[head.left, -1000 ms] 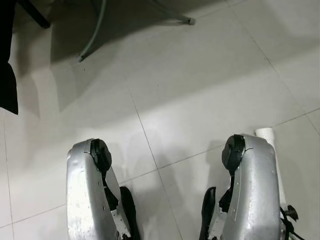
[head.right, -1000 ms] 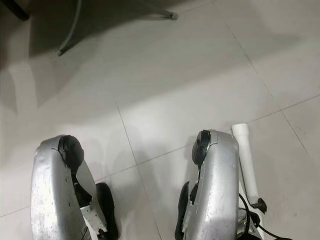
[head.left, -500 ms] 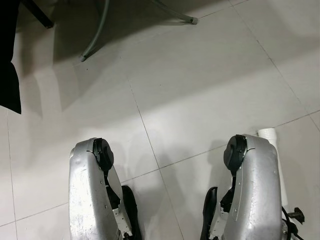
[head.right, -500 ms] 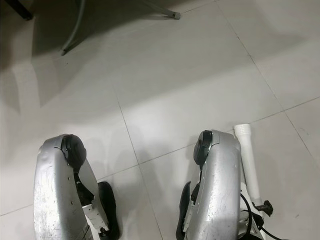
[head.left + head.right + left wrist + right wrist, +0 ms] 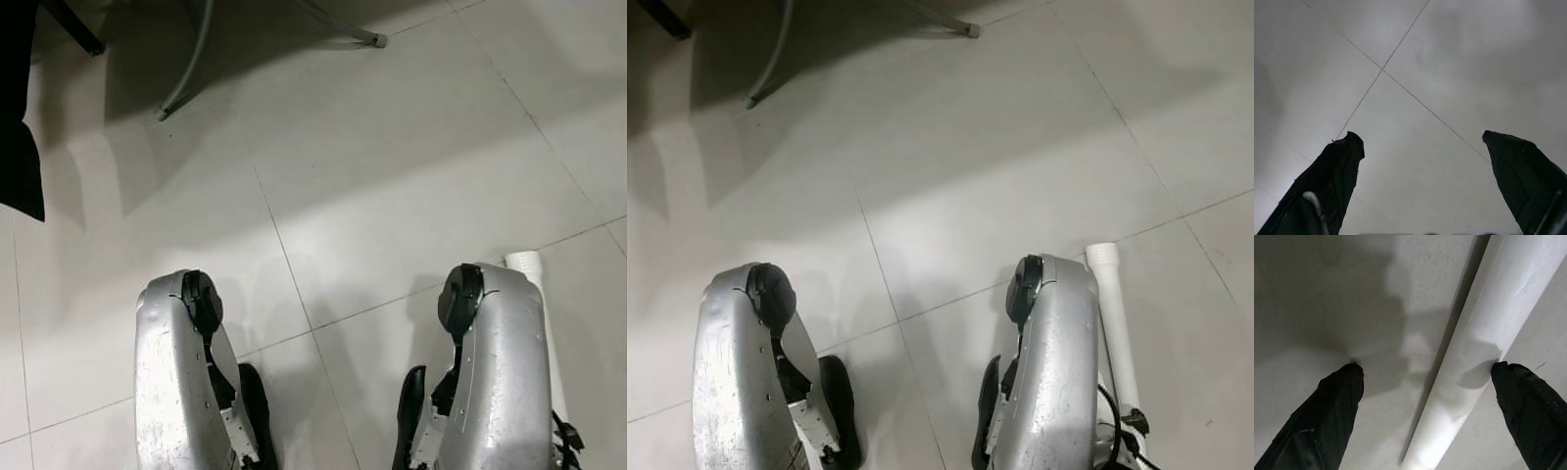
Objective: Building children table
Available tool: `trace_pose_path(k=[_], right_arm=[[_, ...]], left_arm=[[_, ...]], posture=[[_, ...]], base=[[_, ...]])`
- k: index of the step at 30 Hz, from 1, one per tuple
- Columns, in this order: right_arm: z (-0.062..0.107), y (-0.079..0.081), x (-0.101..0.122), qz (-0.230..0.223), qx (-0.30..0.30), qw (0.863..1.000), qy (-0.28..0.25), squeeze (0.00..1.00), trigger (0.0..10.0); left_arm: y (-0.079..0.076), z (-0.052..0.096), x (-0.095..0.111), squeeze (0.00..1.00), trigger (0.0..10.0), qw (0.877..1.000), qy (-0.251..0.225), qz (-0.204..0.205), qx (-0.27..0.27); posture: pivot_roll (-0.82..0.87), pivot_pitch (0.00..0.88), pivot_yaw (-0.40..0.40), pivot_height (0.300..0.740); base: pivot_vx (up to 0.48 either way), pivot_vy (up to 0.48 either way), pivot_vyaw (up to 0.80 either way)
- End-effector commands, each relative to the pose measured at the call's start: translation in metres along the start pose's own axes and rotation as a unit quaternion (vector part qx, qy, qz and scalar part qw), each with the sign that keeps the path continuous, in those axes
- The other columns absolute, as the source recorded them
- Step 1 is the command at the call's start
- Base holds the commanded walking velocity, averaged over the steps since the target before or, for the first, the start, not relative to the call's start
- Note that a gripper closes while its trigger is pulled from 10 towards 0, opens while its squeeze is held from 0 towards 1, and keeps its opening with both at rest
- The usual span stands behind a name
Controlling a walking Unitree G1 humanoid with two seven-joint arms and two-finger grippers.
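Two silver robot arms hang down over a pale tiled floor. The right claw is spread wide and released, its black fingers on either side of a white table leg that lies flat on the floor; one fingertip meets the tube's edge, the other rests on bare tile. From the head camera, the white table leg lies just beside the right arm's outer side. The left claw is also spread, holding nothing, above a tile seam. Thin metal chair legs stand farther ahead.
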State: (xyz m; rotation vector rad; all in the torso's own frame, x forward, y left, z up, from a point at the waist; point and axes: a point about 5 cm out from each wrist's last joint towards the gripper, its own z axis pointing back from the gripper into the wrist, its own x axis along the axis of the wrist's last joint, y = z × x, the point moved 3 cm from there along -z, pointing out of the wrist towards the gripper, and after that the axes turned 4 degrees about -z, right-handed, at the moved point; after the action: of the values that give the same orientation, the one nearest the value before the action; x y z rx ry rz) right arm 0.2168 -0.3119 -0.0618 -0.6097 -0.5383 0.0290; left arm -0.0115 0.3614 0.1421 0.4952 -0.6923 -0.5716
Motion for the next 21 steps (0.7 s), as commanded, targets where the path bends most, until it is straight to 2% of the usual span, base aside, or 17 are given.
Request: trace_pose_path(k=[1, 3, 7, 15, 16, 17, 18, 19, 21], right_arm=[[0.006, 0.021, -0.044, 0.026, 0.037, 0.997, 0.060, 0.00, 10.0], [0.005, 0.015, -0.047, 0.027, 0.029, 0.997, 0.059, 0.00, 10.0], [0.006, 0.023, -0.038, 0.022, 0.046, 0.998, 0.042, 0.00, 10.0], [0.005, 0.025, -0.026, 0.017, 0.049, 0.998, 0.024, 0.00, 10.0], [0.007, 0.035, -0.012, -0.013, 0.075, 0.997, -0.006, 0.00, 10.0], [0.007, 0.035, -0.012, -0.013, 0.075, 0.997, -0.006, 0.00, 10.0], [0.010, 0.046, 0.001, -0.033, 0.100, 0.994, -0.035, 0.00, 10.0], [0.017, 0.065, 0.023, -0.056, 0.145, 0.985, -0.077, 0.00, 10.0], [0.020, 0.071, 0.034, -0.062, 0.162, 0.980, -0.093, 0.00, 10.0]], left_arm=[[0.001, 0.010, -0.016, 0.00, 10.0, 0.999, 0.037, 0.011, -0.004], [0.001, 0.014, -0.020, 0.00, 10.0, 0.999, 0.043, 0.010, -0.004], [-0.002, 0.012, -0.021, 0.00, 10.0, 0.999, 0.044, 0.011, -0.008], [-0.003, 0.011, -0.018, 0.00, 10.0, 0.999, 0.039, 0.011, -0.010], [-0.004, 0.011, -0.019, 0.00, 10.0, 0.999, 0.041, 0.011, -0.010], [-0.004, 0.011, -0.019, 0.00, 10.0, 0.999, 0.041, 0.011, -0.010], [-0.005, 0.011, -0.020, 0.00, 10.0, 0.999, 0.042, 0.012, -0.011], [-0.006, 0.012, -0.021, 0.00, 10.0, 0.999, 0.043, 0.012, -0.013], [-0.007, 0.011, -0.020, 0.00, 10.0, 0.999, 0.041, 0.012, -0.015]], posture=[[0.24, 0.521, 0.126, 0.300], [0.25, 0.526, 0.128, 0.300], [0.24, 0.530, 0.127, 0.300], [0.24, 0.531, 0.128, 0.300], [0.24, 0.532, 0.130, 0.300], [0.24, 0.532, 0.130, 0.300], [0.25, 0.534, 0.132, 0.300], [0.24, 0.534, 0.131, 0.300], [0.24, 0.535, 0.130, 0.300]], base=[[0.000, 0.000, 0.00], [0.000, 0.000, 0.00], [0.000, 0.000, 0.00], [0.000, 0.000, 0.00], [0.000, 0.000, 0.00], [0.000, 0.000, 0.00], [0.000, 0.000, 0.00], [0.000, 0.000, 0.00], [0.000, 0.000, 0.00]])
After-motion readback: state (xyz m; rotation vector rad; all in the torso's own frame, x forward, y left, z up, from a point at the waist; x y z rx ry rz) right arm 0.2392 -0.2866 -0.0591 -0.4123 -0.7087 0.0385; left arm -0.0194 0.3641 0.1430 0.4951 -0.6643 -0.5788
